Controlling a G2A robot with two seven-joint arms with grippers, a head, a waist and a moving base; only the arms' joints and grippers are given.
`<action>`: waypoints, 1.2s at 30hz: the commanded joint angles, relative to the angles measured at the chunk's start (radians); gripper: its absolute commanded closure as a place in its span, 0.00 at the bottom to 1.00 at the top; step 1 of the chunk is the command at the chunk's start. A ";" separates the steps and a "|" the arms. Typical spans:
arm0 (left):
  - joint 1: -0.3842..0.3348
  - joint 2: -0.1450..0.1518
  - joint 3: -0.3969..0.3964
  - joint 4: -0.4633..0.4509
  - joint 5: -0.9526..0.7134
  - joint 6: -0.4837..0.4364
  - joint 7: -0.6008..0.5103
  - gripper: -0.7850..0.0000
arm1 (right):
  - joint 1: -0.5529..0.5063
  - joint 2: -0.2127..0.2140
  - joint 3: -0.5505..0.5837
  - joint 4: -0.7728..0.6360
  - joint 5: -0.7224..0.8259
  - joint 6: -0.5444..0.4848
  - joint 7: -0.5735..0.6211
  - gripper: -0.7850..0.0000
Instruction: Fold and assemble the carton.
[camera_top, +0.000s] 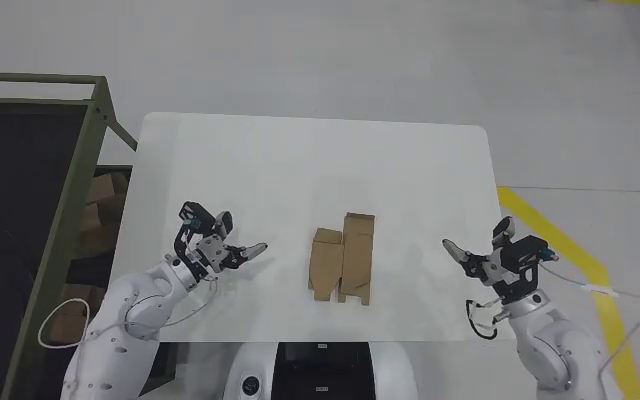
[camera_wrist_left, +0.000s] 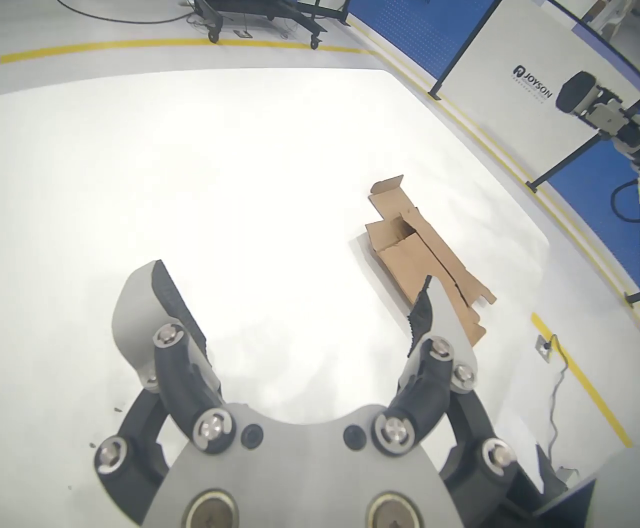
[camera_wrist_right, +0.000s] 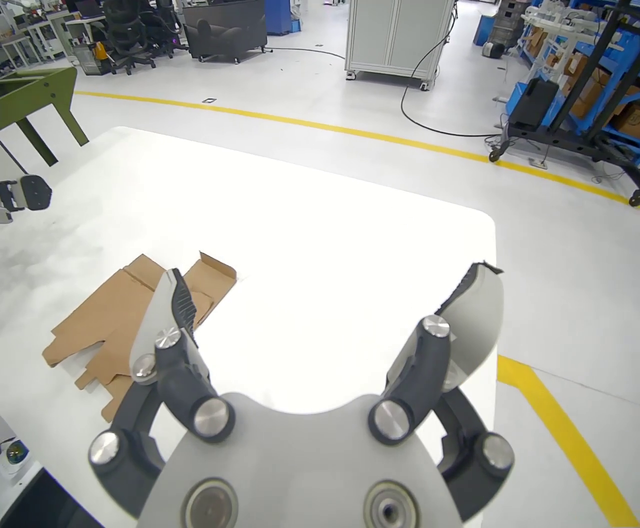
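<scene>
Where the white, round-cornered table fills the top view's middle, an olive-green metal frame stands off its left edge; lower left, the left gripper hangs spread wide, holding nothing; the flattened brown cardboard carton lies lower centre near the front edge, apart from both grippers; lower right, the right gripper is equally splayed, touching nothing; upper right in the left wrist view stands a white, dark-printed sign panel.

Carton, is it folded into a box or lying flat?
Lying flat: the carton is a collapsed blank on the table, end flaps sticking out, no walls standing.
</scene>
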 joint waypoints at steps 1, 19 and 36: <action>0.000 0.000 0.000 -0.001 -0.001 -0.001 -0.001 0.00 | 0.000 0.000 0.001 0.000 -0.001 0.000 0.000 0.00; -0.122 0.001 0.100 0.069 -0.256 0.053 -0.229 0.00 | 0.048 0.001 -0.036 -0.005 0.110 -0.084 0.101 0.00; -0.219 0.008 0.163 0.109 -0.418 0.094 -0.435 0.00 | 0.101 0.014 -0.028 0.017 0.221 -0.203 0.279 0.00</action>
